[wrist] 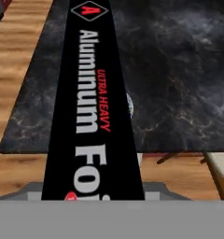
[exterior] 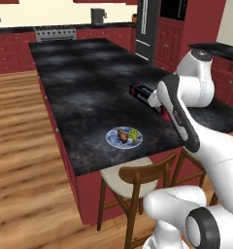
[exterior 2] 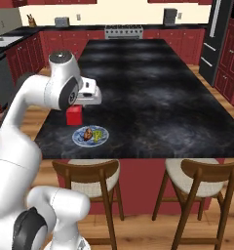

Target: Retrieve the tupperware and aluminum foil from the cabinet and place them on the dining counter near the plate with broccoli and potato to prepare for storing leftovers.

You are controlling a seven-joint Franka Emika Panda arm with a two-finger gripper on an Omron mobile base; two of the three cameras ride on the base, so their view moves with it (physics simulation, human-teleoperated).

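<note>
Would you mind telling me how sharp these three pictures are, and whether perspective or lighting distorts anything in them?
Hand view: the aluminum foil box is stretched by perspective, broad near the lens and narrowing away, lettering crisp. Left base view: the dining counter shows soft pale sheen patches, no hard glare; the plate is slightly soft. Right base view: even light, with faint shadows under the stools.

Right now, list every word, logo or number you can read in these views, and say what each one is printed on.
"Aluminum Foi": large white lettering down the aluminum foil box; the last letter is cut off at the bottom of the hand view.
"ULTRA HEAVY": small red lettering beside it on the same box.
"A": red letter in the white-outlined diamond logo at the box's far end.
In both base views the box's print is too small to read. No other readable text.
</note>
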